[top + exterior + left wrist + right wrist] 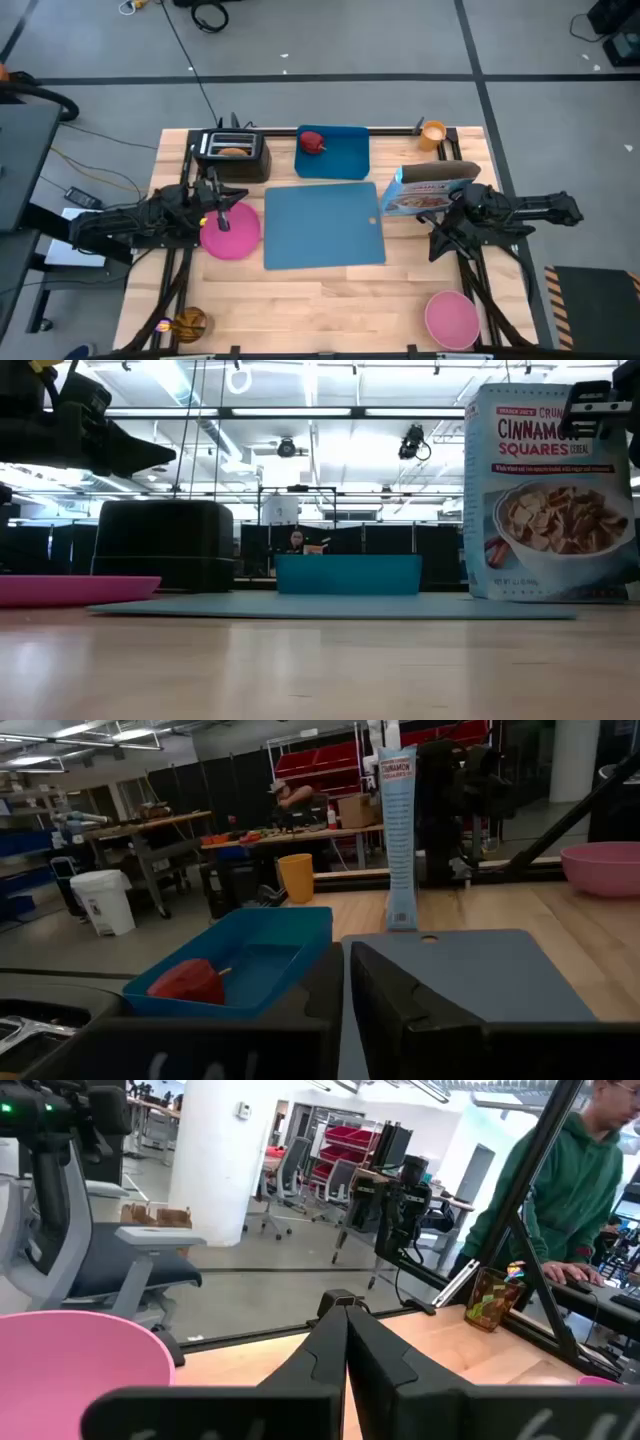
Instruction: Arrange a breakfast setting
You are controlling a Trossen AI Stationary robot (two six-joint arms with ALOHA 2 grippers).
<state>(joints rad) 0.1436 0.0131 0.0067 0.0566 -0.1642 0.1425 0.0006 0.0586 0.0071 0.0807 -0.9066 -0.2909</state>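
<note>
Low view: tray wall (pixel 348 574) hides the apple (pixel 312 142)

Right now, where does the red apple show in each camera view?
High view: red apple in the blue rimmed tray, at the table's far edge.
Low view: not visible; only the tray's wall shows.
Left wrist view: apple in the tray.
Right wrist view: not in it.
Shared landmark: the cereal box.
</note>
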